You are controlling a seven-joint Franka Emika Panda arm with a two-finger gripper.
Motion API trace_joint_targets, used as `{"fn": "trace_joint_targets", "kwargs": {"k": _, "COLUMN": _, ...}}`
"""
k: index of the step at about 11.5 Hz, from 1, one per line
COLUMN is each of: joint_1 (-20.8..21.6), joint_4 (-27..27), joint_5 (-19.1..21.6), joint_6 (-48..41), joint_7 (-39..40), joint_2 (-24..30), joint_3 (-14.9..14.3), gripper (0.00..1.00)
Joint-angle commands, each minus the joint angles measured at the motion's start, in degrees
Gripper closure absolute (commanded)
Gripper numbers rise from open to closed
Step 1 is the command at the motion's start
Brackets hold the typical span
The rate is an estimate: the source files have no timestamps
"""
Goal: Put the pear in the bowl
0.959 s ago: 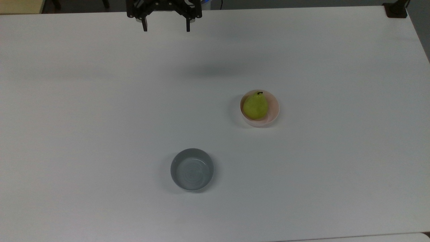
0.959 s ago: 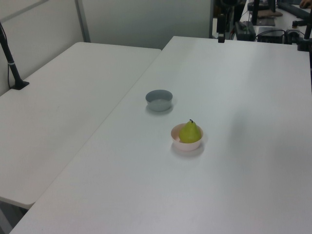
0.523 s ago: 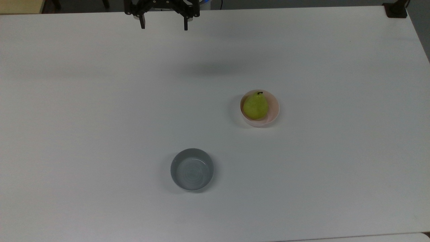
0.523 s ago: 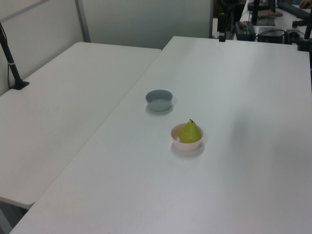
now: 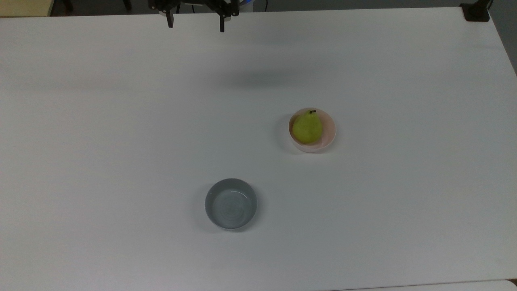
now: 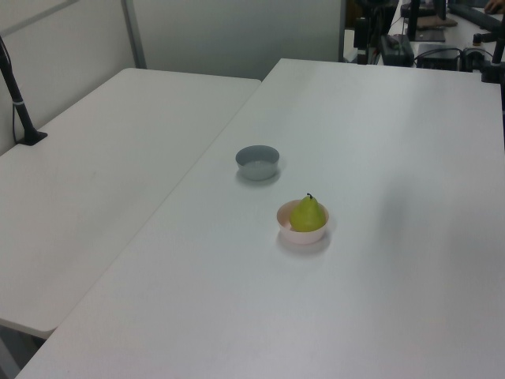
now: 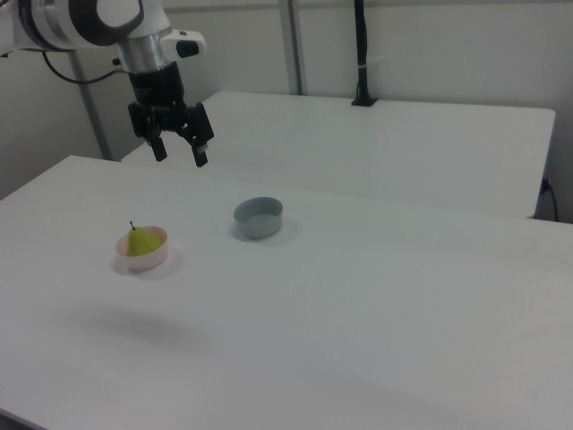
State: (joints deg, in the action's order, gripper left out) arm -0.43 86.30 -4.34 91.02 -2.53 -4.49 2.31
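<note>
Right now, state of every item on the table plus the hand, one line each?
pear: upright in the pink bowl, stem up.
pink bowl: upright on the table, holding the pear.
grey bowl: upright, empty, apart from the pink bowl.
hand: open, holding nothing, raised above the table and away from both bowls.

The hand (image 7: 179,152) is seen raised high, pointing straight down from a white wrist, its two black fingers (image 7: 200,157) spread wide apart. Nothing is held between them. In the top view the hand (image 5: 196,24) is seen at the upper edge.
</note>
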Motion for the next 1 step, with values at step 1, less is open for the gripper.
{"fn": "trace_joint_targets", "kwargs": {"k": 1, "joint_1": 1.4, "joint_4": 1.9, "joint_5": 1.2, "joint_6": -1.1, "joint_7": -1.6, "joint_2": 1.8, "joint_3": -1.3, "gripper": 0.00}}
